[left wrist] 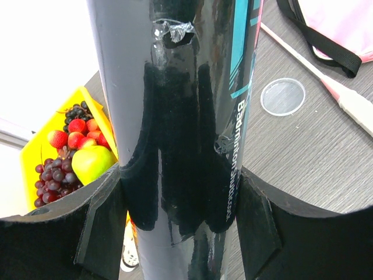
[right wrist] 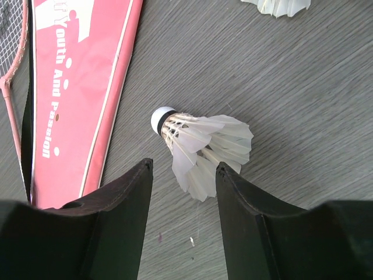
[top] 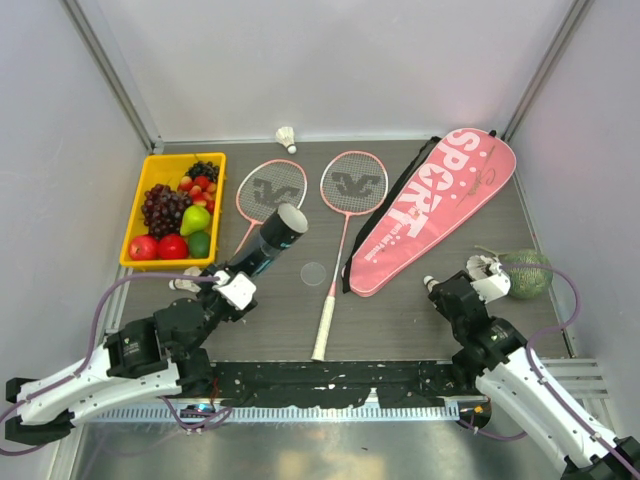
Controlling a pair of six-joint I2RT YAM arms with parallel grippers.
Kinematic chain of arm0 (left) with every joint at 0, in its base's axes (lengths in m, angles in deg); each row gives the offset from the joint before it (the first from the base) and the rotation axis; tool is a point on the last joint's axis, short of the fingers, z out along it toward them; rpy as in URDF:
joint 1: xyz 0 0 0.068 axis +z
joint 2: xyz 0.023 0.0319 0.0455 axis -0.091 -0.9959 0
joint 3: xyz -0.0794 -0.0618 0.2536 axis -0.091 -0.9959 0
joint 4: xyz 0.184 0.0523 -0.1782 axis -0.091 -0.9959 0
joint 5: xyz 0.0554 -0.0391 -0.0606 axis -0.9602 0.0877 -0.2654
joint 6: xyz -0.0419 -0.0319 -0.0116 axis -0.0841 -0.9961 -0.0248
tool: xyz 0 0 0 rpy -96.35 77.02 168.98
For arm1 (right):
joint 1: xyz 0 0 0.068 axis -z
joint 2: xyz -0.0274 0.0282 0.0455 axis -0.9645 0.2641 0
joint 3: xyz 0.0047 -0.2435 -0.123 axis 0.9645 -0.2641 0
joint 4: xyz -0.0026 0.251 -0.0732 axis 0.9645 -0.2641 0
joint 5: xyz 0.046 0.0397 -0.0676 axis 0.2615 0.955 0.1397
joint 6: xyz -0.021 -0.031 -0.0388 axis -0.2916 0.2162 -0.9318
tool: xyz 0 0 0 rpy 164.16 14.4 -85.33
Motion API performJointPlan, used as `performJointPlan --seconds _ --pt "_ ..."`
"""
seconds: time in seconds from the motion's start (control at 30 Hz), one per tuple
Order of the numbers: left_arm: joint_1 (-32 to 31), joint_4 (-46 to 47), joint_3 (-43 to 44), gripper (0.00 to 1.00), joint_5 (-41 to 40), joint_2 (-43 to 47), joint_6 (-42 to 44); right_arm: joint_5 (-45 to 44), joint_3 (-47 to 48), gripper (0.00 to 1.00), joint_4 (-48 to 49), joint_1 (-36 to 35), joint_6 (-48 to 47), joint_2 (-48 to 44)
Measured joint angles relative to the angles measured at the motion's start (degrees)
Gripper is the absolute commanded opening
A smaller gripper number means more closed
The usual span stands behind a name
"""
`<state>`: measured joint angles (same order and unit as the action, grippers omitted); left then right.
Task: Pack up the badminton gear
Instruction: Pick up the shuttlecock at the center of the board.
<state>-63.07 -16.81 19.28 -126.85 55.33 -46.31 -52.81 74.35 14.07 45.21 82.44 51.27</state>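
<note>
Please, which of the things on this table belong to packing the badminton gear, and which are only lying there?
For the job: left racket, right racket, shuttlecock, dark tube held in the left claw, pink SPORT bag.
Only lying there: yellow fruit tray, green netted ball.

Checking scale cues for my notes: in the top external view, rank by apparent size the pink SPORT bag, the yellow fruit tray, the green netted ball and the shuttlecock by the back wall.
1. pink SPORT bag, clearly largest
2. yellow fruit tray
3. green netted ball
4. shuttlecock, smallest; it lies farthest from the camera, but the ranking holds.
</note>
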Motion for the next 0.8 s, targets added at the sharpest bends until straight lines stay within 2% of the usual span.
performJointPlan --seconds 0.37,0.7,0.77,0.8 --pt "0.00 -0.44 0.00 0.00 1.81 -0.52 0.26 -0.55 -2.67 0.46 4.35 0.92 -0.44 -1.33" --pt "0.00 -0.17 -3.82 0.00 16.13 -0.44 6.40 0.61 -3.19 0.41 9.90 2.73 -0.90 3.30" --pt "-0.07 -0.17 -4.92 0.00 21.07 -0.28 8.22 0.74 -3.61 0.38 10.71 3.19 -0.98 3.63" --pt "-0.22 -0.24 -5.55 0.00 23.80 0.07 9.33 0.76 -3.74 0.32 10.88 3.37 -1.07 3.63"
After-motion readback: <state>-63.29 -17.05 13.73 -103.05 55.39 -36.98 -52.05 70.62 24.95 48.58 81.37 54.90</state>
